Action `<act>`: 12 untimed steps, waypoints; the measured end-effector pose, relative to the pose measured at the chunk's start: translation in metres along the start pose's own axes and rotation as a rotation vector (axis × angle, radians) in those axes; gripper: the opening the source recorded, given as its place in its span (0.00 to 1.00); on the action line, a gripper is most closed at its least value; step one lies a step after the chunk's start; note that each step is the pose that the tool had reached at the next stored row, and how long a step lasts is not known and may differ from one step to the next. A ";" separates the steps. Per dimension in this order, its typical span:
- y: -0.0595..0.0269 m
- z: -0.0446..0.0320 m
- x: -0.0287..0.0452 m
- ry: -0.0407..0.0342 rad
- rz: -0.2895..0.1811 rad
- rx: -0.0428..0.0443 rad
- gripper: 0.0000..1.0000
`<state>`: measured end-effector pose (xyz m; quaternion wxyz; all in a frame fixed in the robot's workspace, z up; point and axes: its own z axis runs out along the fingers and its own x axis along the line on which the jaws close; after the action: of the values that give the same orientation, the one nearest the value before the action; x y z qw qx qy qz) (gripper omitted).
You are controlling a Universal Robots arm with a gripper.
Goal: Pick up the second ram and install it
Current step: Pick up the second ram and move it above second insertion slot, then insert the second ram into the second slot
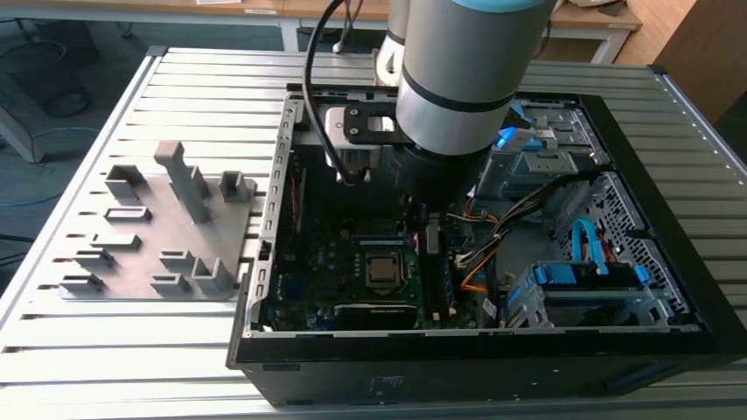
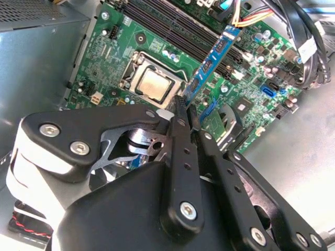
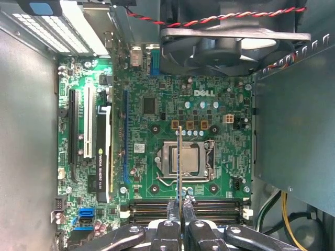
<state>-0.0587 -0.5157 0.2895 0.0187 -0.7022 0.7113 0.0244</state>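
My gripper (image 2: 186,104) is shut on the second ram (image 2: 209,63), a long thin blue-green board with black chips that sticks out from between the fingertips. In the first wrist view the ram (image 3: 180,162) shows edge-on as a thin line running from the gripper (image 3: 180,208) out over the CPU socket (image 3: 186,159). The memory slots (image 3: 149,209) lie on the motherboard just beside the fingers, and the stick hangs above the board, apart from the memory slots (image 2: 172,26). In the exterior view the arm reaches down into the open computer case (image 1: 280,219) above the motherboard (image 1: 350,254).
A grey holder fixture (image 1: 164,236) with upright blocks stands on the slatted table at the exterior view's left. Inside the case are the power-supply box (image 3: 293,120), a fan (image 3: 230,42), expansion cards (image 3: 102,157), loose cables (image 1: 502,227) and a blue drive cage (image 1: 583,280).
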 end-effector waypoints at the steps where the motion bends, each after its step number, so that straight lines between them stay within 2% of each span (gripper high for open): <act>1: 0.0000 0.0000 0.0000 0.0000 0.000 0.0000 0.14; 8: 0.0000 0.0000 0.0002 0.0000 0.007 0.0005 0.14; 12: 0.0000 0.0003 0.0003 -0.0002 0.066 0.0040 0.14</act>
<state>-0.0587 -0.5159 0.2893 0.0194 -0.6782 0.7343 0.0236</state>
